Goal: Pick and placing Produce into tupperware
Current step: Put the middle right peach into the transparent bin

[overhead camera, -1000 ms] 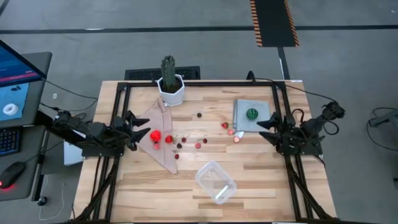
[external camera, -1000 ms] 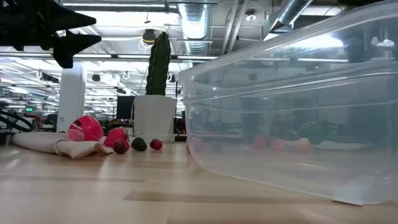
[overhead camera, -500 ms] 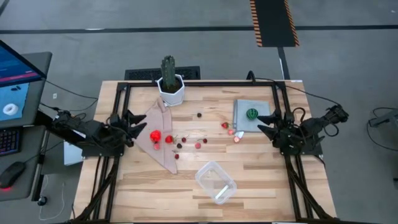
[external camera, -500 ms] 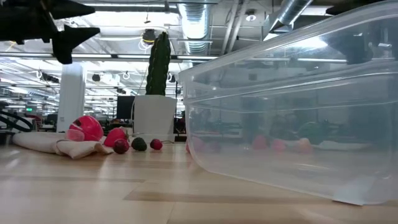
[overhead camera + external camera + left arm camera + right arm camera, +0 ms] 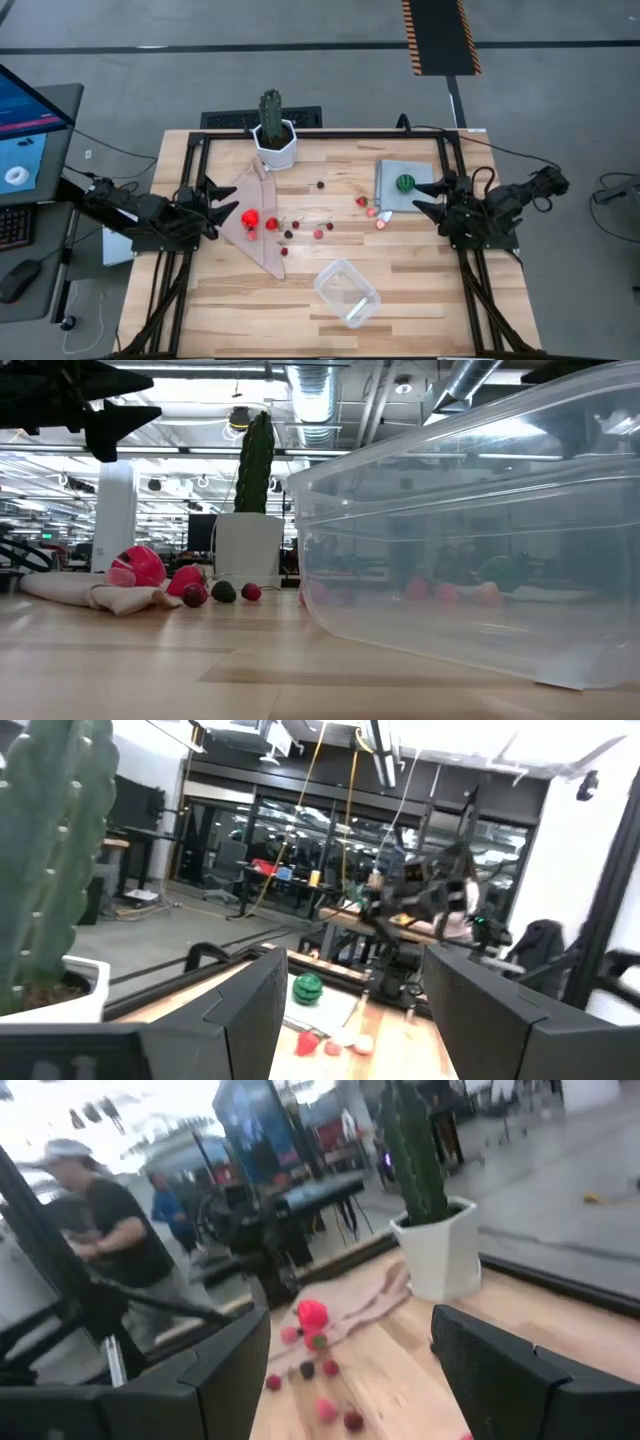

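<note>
The produce lies scattered across the middle of the table: a red tomato-like piece (image 5: 250,218) on a pink cloth (image 5: 257,235), small red pieces (image 5: 319,233), dark berries (image 5: 320,184) and strawberries (image 5: 372,211). A green striped ball (image 5: 405,183) sits on a grey mat (image 5: 388,172). The clear tupperware (image 5: 347,292) stands near the front edge, with nothing in it that I can see. My left gripper (image 5: 229,203) hovers open at the left edge beside the cloth. My right gripper (image 5: 424,197) hovers open at the right edge beside the mat. Neither has anything between its fingers.
A tall green cactus in a white pot (image 5: 273,135) stands at the far edge, left of centre. A black frame (image 5: 320,134) runs along the table's far and side edges. In the right wrist view a person (image 5: 110,1220) shows in the room beyond the table.
My right gripper has shifted a little and turned slightly at the table's right edge, staying open. The produce and the tupperware lie where they were.
</note>
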Controlling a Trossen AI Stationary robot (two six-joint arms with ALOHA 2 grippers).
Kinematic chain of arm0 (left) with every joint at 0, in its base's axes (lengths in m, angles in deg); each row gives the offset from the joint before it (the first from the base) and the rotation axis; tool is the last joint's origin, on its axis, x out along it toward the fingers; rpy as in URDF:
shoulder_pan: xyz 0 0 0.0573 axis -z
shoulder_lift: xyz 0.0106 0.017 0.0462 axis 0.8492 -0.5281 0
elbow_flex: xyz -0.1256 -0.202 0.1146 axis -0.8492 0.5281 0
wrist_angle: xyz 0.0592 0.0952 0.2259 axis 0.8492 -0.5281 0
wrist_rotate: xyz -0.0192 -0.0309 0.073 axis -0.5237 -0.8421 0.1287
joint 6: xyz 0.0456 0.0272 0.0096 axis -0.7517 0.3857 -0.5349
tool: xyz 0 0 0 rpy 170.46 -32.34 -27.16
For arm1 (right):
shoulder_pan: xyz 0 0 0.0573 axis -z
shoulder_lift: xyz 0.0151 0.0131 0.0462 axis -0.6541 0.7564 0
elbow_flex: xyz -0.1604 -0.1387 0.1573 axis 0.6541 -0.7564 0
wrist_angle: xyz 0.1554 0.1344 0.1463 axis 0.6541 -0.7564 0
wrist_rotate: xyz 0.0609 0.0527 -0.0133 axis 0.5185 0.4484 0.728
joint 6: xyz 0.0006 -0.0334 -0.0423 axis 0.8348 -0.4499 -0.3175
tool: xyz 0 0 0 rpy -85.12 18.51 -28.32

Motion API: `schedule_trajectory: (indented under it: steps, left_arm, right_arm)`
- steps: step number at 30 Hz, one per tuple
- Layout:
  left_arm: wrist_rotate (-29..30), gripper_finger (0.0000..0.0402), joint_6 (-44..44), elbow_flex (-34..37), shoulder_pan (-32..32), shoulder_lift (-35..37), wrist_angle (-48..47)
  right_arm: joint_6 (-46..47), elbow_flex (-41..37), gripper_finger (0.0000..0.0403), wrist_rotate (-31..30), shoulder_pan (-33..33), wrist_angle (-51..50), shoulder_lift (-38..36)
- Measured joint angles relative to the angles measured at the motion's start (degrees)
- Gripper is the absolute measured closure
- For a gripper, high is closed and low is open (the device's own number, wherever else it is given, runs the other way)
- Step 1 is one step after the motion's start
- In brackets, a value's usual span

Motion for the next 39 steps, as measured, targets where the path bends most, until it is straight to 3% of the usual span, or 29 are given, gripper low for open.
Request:
schedule_trajectory:
  steps: [9,15,20,23,39]
  left_arm:
    - [6.2,0.0180,1.7,0.0,0.0,0.0,-2.5]
    - [7.0,0.0180,2.3,0.0,0.0,0.0,-3.1]
    - [7.2,0.0180,2.1,0.0,0.0,0.0,-3.0]
    - [7.2,0.0180,2.1,0.0,0.0,0.0,-3.0]
    - [6.9,0.0180,4.8,0.0,0.0,0.0,-6.7]
  right_arm:
    - [15.0,22.4,0.0101,0.3,3.3,-28.0,25.0]
    - [18.5,33.5,0.0101,8.0,12.1,-43.5,42.7]
    - [18.4,36.1,0.0101,19.0,18.1,-44.4,52.2]
    - [18.2,36.2,0.0101,21.9,20.1,-45.0,56.2]
    - [22.1,36.3,0.0101,23.6,21.7,-44.1,75.6]
